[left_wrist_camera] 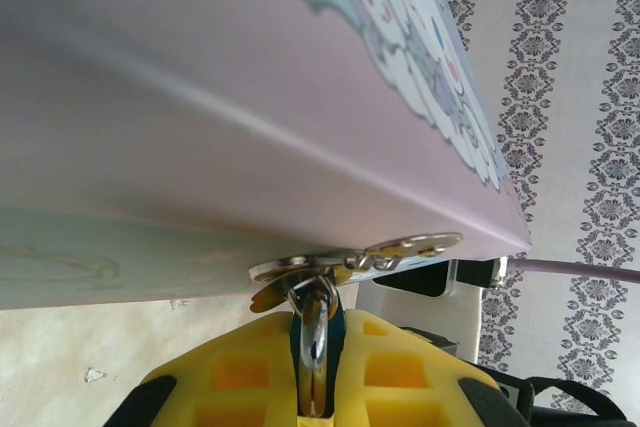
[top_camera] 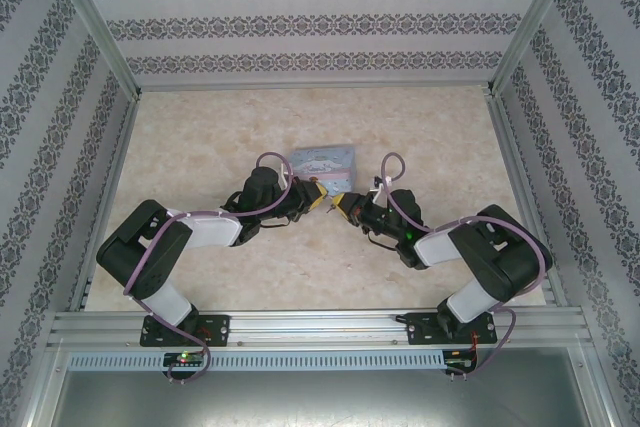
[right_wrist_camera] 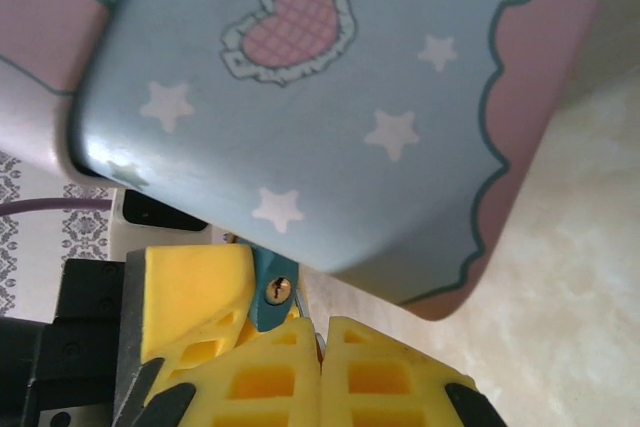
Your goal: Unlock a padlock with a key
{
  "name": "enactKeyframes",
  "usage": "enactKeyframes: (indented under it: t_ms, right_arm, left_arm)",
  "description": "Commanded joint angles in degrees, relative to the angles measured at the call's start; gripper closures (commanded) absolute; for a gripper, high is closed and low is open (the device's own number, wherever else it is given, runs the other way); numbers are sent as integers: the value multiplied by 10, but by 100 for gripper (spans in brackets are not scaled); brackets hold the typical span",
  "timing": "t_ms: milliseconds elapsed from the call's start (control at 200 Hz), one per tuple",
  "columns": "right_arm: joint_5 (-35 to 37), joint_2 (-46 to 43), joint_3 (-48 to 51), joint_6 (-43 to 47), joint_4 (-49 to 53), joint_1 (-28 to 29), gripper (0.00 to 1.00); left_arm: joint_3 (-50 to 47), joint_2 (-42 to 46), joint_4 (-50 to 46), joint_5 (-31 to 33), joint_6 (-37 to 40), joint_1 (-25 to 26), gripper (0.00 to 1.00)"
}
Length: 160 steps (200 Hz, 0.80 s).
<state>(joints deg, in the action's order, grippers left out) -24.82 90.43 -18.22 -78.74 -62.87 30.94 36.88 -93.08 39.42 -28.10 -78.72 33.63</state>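
The teal padlock (right_wrist_camera: 270,292) hangs under the front of the pastel tin box (top_camera: 322,158), its brass keyhole facing the right wrist camera. My left gripper (left_wrist_camera: 315,319) is shut on the padlock (left_wrist_camera: 312,357), whose metal shackle passes through the box's metal hasp (left_wrist_camera: 350,260). One yellow left finger (right_wrist_camera: 190,287) shows beside the lock body. My right gripper (right_wrist_camera: 322,332) is shut on the thin silvery key (right_wrist_camera: 309,315). The key's tip pokes out just right of the keyhole and is not inside it. From above, the left gripper (top_camera: 316,196) and right gripper (top_camera: 342,204) nearly touch in front of the box.
The tin box (right_wrist_camera: 330,97) sits mid-table on the beige marbled surface (top_camera: 200,147) and stands just beyond both grippers. Patterned walls enclose the table on three sides, and a metal rail (top_camera: 320,325) runs along the near edge by the arm bases.
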Motion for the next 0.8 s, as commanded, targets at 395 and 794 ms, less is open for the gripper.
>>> enactKeyframes:
  t_ms: [395, 794]
  right_arm:
    - [10, 6, -29, -7, -26, 9, 100]
    - [7, 20, -40, -10, -29, 14, 100]
  left_arm:
    - [12, 11, 8, -12, 8, -6, 100]
    - [14, 11, 25, -15, -11, -5, 100]
